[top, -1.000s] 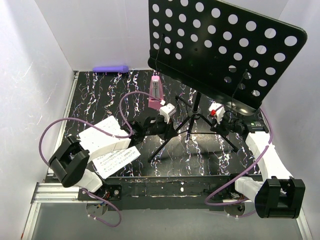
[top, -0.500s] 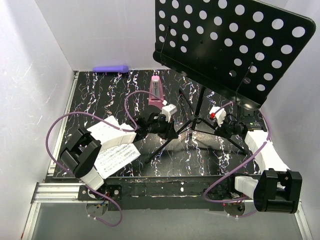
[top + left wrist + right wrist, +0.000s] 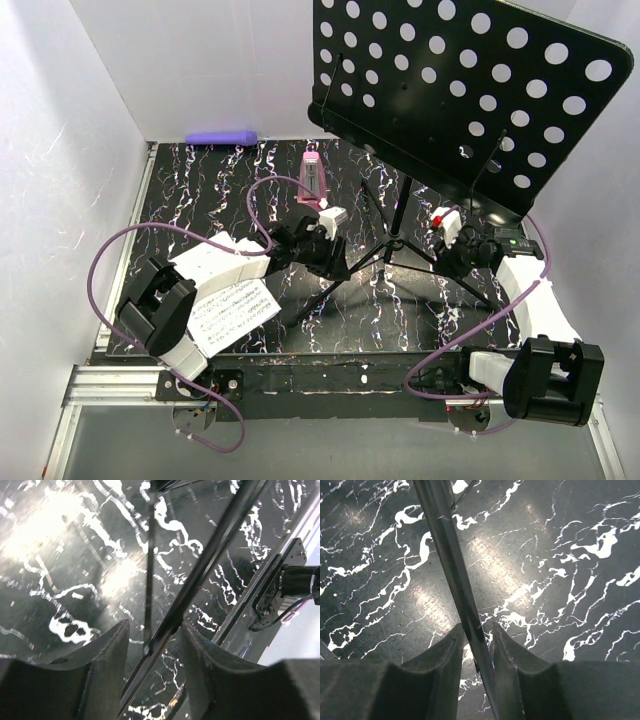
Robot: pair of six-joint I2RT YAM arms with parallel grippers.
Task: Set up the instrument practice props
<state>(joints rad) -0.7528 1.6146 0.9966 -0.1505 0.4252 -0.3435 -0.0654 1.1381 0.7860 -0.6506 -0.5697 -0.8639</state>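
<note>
On the black marbled table [image 3: 200, 195] one black tripod music stand [image 3: 470, 90] is seen upright, its perforated desk tilted. Two of its legs are being let go low down: one by the left gripper [image 3: 155, 632], one by the right gripper [image 3: 477, 630]. Two sheet-music pages [image 3: 232, 312] are laid near-left of the stand, one partly hidden under the left arm. One pink metronome [image 3: 312, 178] is set just beyond the stand's legs, and one purple cylinder [image 3: 222, 137] far beyond them.

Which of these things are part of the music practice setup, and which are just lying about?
Part of the job: black music stand, white sheet-music pages, pink metronome.
Just lying about: purple cylinder at the back edge.
</note>
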